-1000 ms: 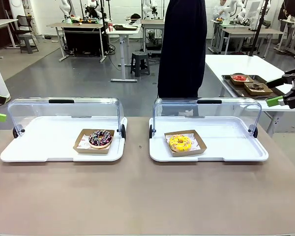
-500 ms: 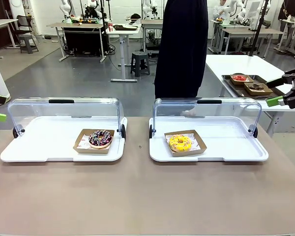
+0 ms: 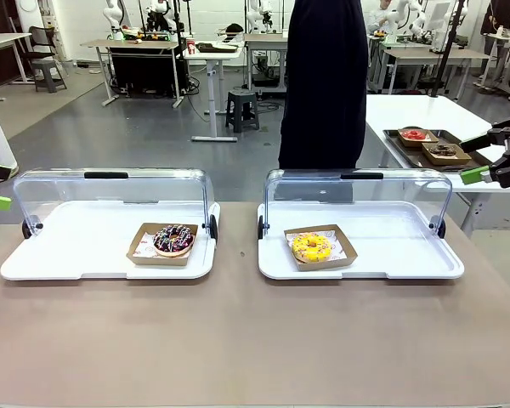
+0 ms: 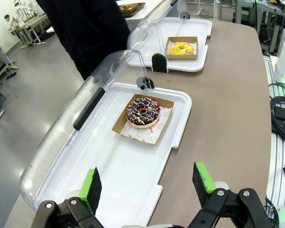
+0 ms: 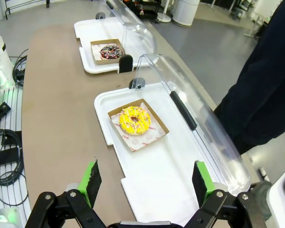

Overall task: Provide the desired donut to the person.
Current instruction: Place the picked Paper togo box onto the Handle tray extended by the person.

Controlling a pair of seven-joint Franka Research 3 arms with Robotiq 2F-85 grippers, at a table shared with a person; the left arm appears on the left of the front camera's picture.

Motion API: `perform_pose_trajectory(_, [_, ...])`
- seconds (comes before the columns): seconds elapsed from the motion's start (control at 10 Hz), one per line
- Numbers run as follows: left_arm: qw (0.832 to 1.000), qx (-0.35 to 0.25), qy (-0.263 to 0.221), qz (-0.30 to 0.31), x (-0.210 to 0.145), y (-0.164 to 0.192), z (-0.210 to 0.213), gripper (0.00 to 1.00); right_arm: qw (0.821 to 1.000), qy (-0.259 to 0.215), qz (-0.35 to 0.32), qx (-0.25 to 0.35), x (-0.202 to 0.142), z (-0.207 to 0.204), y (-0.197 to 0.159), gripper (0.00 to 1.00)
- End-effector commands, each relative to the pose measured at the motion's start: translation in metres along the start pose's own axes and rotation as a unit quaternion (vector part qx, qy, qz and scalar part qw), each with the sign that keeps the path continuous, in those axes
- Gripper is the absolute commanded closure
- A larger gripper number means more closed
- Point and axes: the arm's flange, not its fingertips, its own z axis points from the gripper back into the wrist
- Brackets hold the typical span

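Beyond both open hands (image 5: 145, 183), yellow donut (image 5: 135, 119)

A robotics lab: rows of workbenches (image 3: 157, 47) carrying white robot arms (image 3: 115, 13) on grey flooring.

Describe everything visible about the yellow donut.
The yellow donut is a ring with bright yellow icing, small pale and reddish specks on top, and an open centre hole. It lies flat on printed white paper inside a shallow brown cardboard box. The box sits in the left part of the white tray on the robot's right, whose clear lid is swung open. Nothing else touches it.
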Motion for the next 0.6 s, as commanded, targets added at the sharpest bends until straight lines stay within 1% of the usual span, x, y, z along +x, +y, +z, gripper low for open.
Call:
perform_pose_trajectory(0.0, [1.000,0.000,-0.008,0.006,0.0005,0.0002,0.0007,0.00,1.000,-0.002,-0.002,0.004,-0.0010,-0.0017,-0.0017,0.00])
perform_pose_trajectory(0.5, [1.000,0.000,-0.008,0.006,0.0005,0.0002,0.0007,0.00,1.000,-0.002,-0.002,0.004,-0.0010,-0.0017,-0.0017,0.00])
